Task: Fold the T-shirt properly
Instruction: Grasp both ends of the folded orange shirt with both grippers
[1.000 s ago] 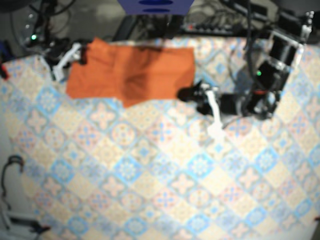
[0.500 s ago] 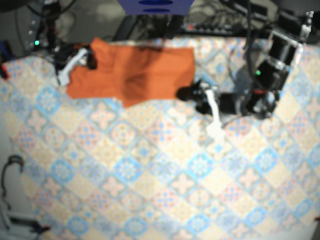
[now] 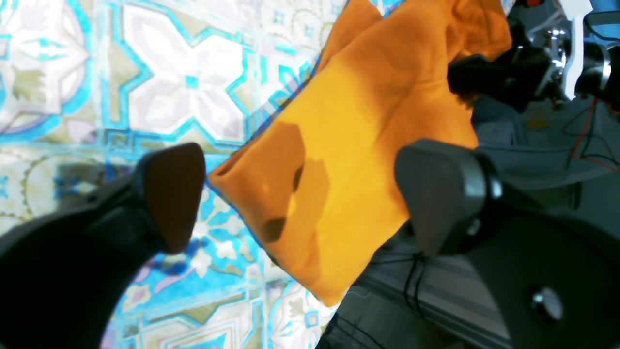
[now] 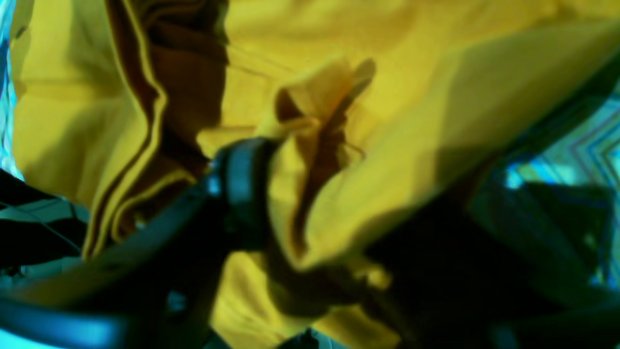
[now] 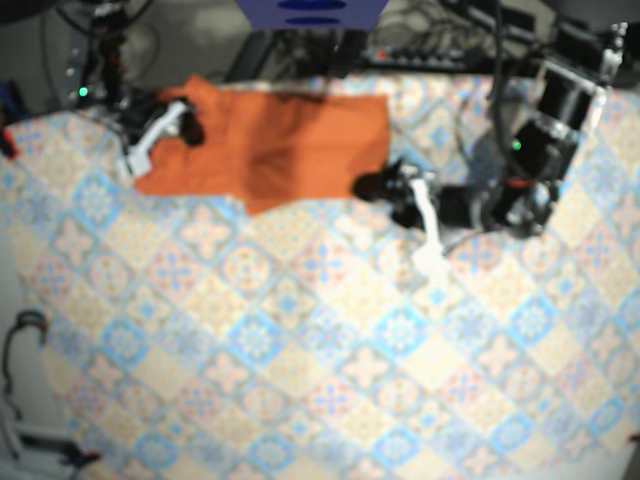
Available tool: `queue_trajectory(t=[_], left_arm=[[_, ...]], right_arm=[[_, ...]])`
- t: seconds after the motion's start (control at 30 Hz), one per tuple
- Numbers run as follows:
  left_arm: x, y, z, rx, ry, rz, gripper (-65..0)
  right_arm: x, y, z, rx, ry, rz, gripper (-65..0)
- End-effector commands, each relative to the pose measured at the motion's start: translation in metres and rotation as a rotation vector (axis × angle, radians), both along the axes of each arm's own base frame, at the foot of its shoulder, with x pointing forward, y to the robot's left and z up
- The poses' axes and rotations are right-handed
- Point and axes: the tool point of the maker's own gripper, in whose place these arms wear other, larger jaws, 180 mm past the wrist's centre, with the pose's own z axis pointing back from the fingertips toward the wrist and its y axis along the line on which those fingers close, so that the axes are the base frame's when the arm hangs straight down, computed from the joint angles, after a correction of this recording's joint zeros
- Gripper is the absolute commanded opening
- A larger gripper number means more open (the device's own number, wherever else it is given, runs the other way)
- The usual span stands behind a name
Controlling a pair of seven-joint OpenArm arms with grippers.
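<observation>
The orange T-shirt lies partly folded at the back of the table. My right gripper is at its left edge, closing on a bunched fold of the fabric, which wraps over one of its fingers. My left gripper rests by the shirt's lower right corner. In the left wrist view this gripper is open, and the shirt's corner lies between its two dark fingertips without being pinched.
A patterned tablecloth covers the table. Cables and equipment crowd the back edge, with a blue object behind the shirt. A cable loop lies at the near left edge.
My right gripper has moved to the right and a little nearer, while the shirt's left edge has stayed in place. The left arm has stayed in place.
</observation>
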Motion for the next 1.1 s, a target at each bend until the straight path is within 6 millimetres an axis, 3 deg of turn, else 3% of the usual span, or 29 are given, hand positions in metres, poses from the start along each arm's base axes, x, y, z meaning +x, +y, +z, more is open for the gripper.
queue_trajectory(t=[0.0, 0.27, 0.4, 0.5, 0.73, 0.9, 1.07], left_arm=[[0.012, 0.001, 0.014, -0.025, -0.045, 0.006, 0.0], [0.012, 0.001, 0.014, -0.025, -0.045, 0.006, 0.0], [0.011, 0.001, 0.014, -0.025, -0.043, 0.006, 0.0], [0.011, 0.001, 0.014, -0.025, -0.043, 0.006, 0.0], [0.012, 0.001, 0.015, -0.025, -0.046, 0.006, 0.0], [0.011, 0.006, 0.008, 0.020, -0.054, -0.003, 0.0], [0.008, 0.007, 0.004, 0.038, -0.047, -0.014, 0.0]], right_arm=[[-0.007, -0.002, -0.002, -0.014, 0.025, 0.019, -44.9], [-0.006, -0.002, -0.002, -0.016, 0.022, 0.020, -49.2], [-0.003, 0.000, 0.003, -0.023, 0.007, 0.033, -58.0], [0.008, 0.002, 0.019, -0.038, -0.050, 0.056, -62.9], [0.028, -0.002, 0.058, -0.148, -0.142, 0.147, -63.6], [0.032, -0.008, 0.072, -0.294, -0.163, 0.219, -63.6], [0.035, -0.007, 0.078, -0.320, -0.176, 0.236, -63.6]])
